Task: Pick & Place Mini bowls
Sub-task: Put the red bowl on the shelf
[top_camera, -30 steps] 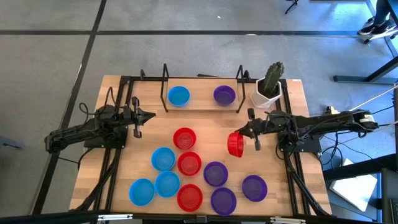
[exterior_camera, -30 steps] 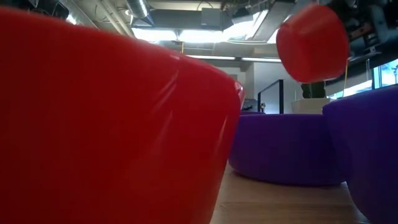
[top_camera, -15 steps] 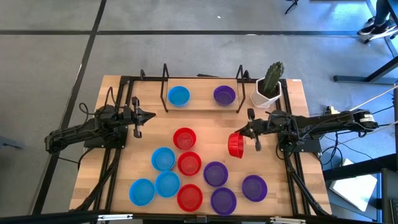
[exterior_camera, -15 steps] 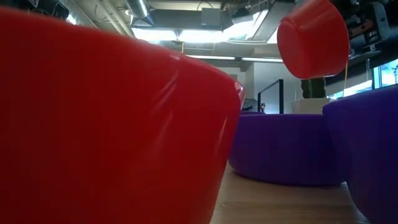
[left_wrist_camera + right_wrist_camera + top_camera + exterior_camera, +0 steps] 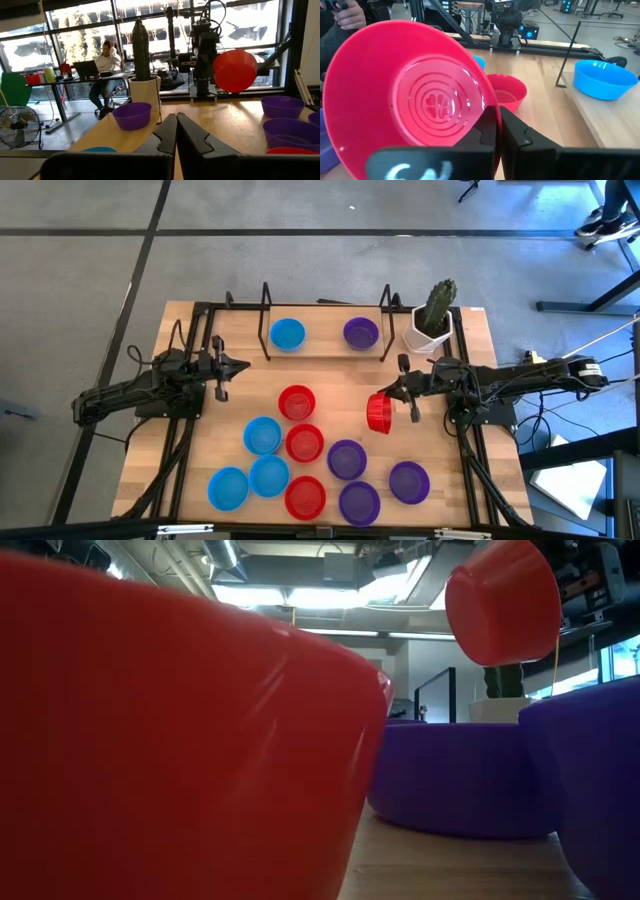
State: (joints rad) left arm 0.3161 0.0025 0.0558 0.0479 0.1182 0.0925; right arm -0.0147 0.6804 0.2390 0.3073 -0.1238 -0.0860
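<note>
Several mini bowls in red [image 5: 297,402], blue [image 5: 263,435] and purple [image 5: 346,459] sit on their bases on the near half of the table. A blue bowl [image 5: 287,333] and a purple bowl [image 5: 360,332] stand on a raised board at the far edge. My right gripper [image 5: 395,392], right of centre, is shut on a red bowl [image 5: 378,412], also seen as the red bowl [image 5: 500,605] in the low view. My left gripper [image 5: 225,368] waits shut at the table's left, touching nothing. My right gripper pinches the red bowl's wall at its rim [image 5: 487,107], one finger [image 5: 482,132] inside and the other outside. The fingers reach it about level from the table's right side. The bowl is lifted clear and tipped on its side, with its hollow facing the wrist camera.
A white pot with a cactus [image 5: 432,320] stands at the far right, close behind my right arm. Metal posts [image 5: 265,320] flank the raised board. Bare wood lies between the held bowl and the board. A person sits at a desk [image 5: 105,62] beyond the table.
My right gripper has carried the red bowl a little upward, staying shut on it. The bowl has kept its sideways tilt.
</note>
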